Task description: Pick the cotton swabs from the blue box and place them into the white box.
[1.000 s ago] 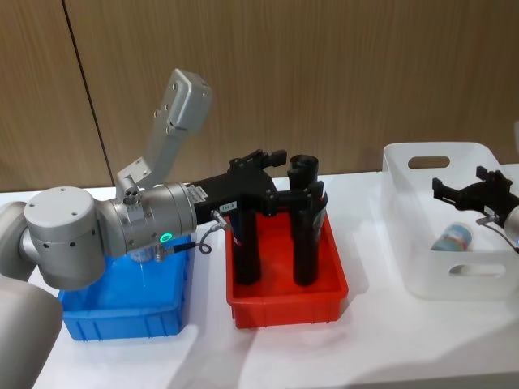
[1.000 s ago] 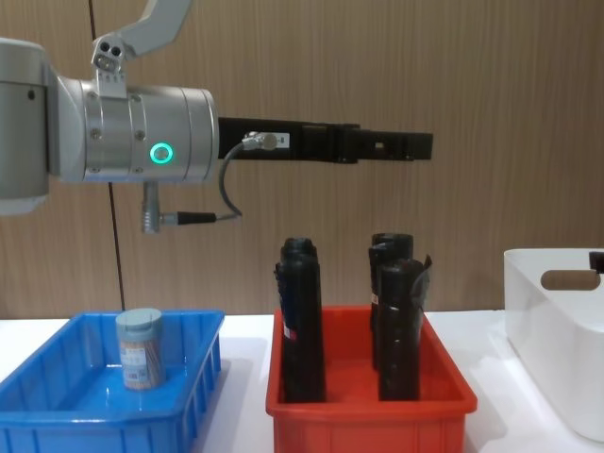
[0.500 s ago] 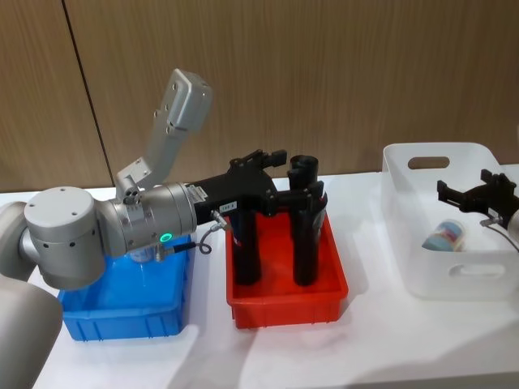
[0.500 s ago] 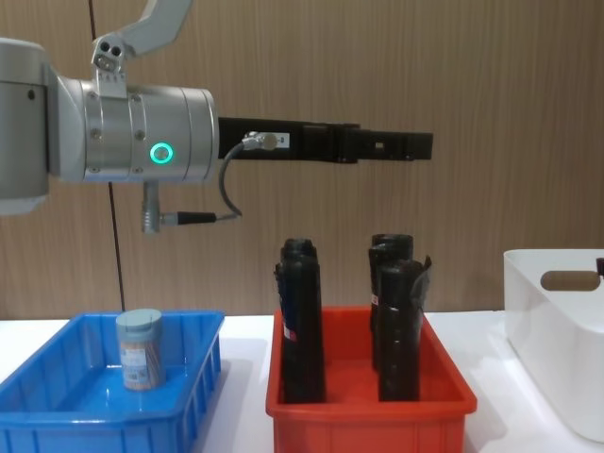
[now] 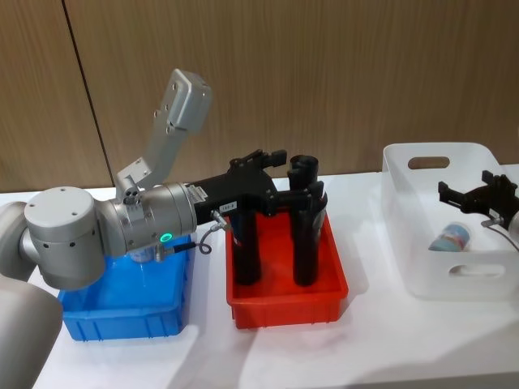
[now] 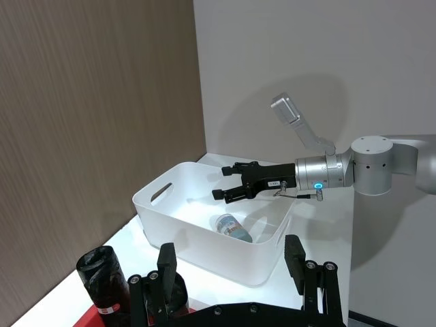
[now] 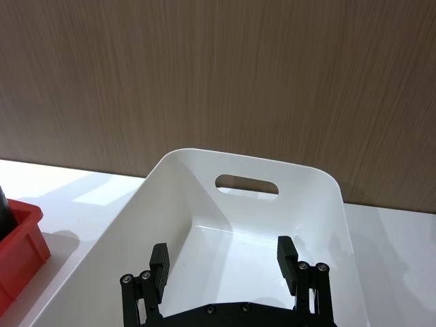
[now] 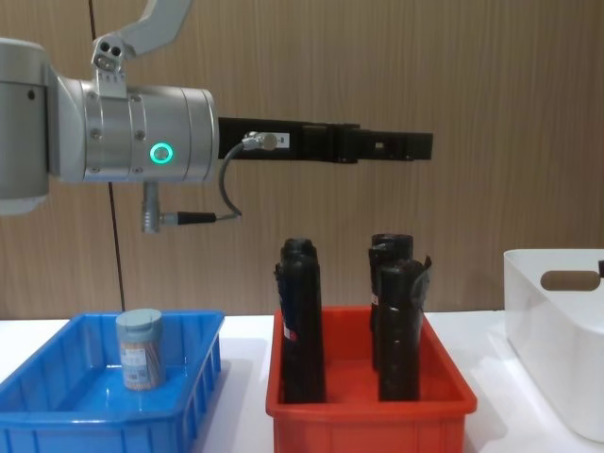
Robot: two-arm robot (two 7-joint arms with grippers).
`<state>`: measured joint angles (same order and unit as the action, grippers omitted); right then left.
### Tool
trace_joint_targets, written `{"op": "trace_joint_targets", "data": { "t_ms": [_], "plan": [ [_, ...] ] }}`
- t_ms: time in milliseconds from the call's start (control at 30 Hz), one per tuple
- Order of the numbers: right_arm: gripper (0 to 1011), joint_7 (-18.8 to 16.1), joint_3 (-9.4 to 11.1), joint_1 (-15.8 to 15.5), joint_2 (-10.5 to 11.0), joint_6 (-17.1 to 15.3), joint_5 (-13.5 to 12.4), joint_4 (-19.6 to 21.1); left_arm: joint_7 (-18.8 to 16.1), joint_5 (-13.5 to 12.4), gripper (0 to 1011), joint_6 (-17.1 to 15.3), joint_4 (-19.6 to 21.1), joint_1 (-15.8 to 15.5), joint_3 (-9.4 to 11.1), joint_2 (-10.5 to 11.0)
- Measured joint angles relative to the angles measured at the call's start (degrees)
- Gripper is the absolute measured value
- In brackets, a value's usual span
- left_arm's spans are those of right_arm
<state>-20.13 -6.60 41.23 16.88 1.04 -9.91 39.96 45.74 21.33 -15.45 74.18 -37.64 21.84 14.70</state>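
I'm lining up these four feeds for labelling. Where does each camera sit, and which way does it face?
Head: high, looking down on blue box, red bin, white box; left arm at left.
Chest: low, level across the bins; left gripper above the black cylinders.
Left wrist: behind the open left gripper, facing white box and right gripper.
Right wrist: behind the open right gripper, looking into the white box.
Shared: head and left wrist both show the cotton swabs jar in the white box.

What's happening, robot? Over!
Left claw open above red bin. Right claw open above white box. One swab jar inside it, one standing in blue box. Black cylinders under left claw.
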Motion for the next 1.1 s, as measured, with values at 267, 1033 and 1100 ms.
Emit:
{"op": "trace_joint_targets", "data": {
  "t_ms": [267, 1033, 1100],
  "plan": [
    [1001, 0.11, -0.02, -0.27, 0.02, 0.02, 0.01, 0.43, -0.55, -0.07, 1004, 0.15, 0.18, 0.31, 0.04, 0.08],
    [1002, 4.17, -1.63, -10.8, 0.65, -0.79, -1.63, 15.75, -15.87, -3.46, 1004, 5.15, 6.68, 8.49, 1.5, 2.55],
    [1001, 4.65, -1.82, -12.03, 0.73, -0.87, -1.89, 17.55, -17.49, -3.81, 1004, 5.69, 7.41, 9.35, 1.64, 2.81]
  ]
}}
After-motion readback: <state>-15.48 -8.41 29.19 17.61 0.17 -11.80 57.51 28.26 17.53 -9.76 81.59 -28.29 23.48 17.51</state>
